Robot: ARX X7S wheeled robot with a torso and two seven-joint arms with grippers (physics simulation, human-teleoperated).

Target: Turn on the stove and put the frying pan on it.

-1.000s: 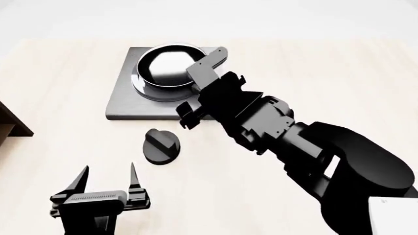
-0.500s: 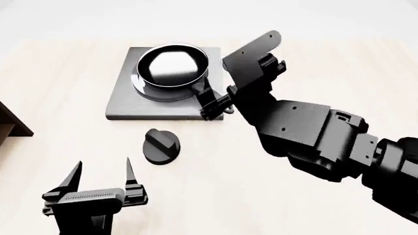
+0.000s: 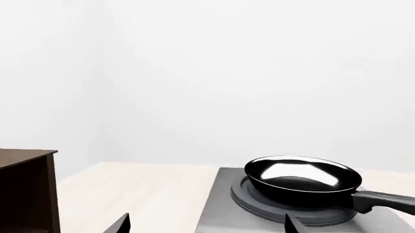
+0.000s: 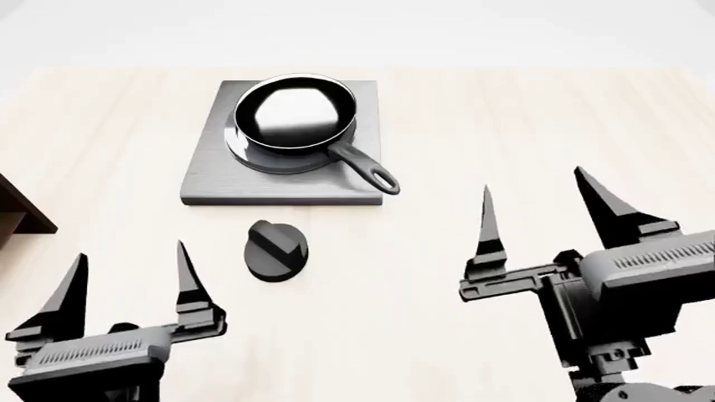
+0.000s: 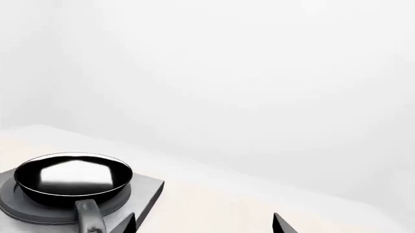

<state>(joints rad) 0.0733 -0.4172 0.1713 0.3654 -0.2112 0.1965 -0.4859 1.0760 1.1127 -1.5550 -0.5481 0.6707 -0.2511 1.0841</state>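
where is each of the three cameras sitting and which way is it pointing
Head view: sits high on the robot's head, looks forward and down at the table, with the frying pan on the stove and the knob; both the left gripper and the right gripper show, open.
Left wrist view: sits low near the left gripper, faces level across the table toward the pan; only fingertips show, plus a brown shelf.
Right wrist view: sits low near the right gripper, faces the pan from the handle side; only fingertips show.
Shared: all three see the pan on the stove.
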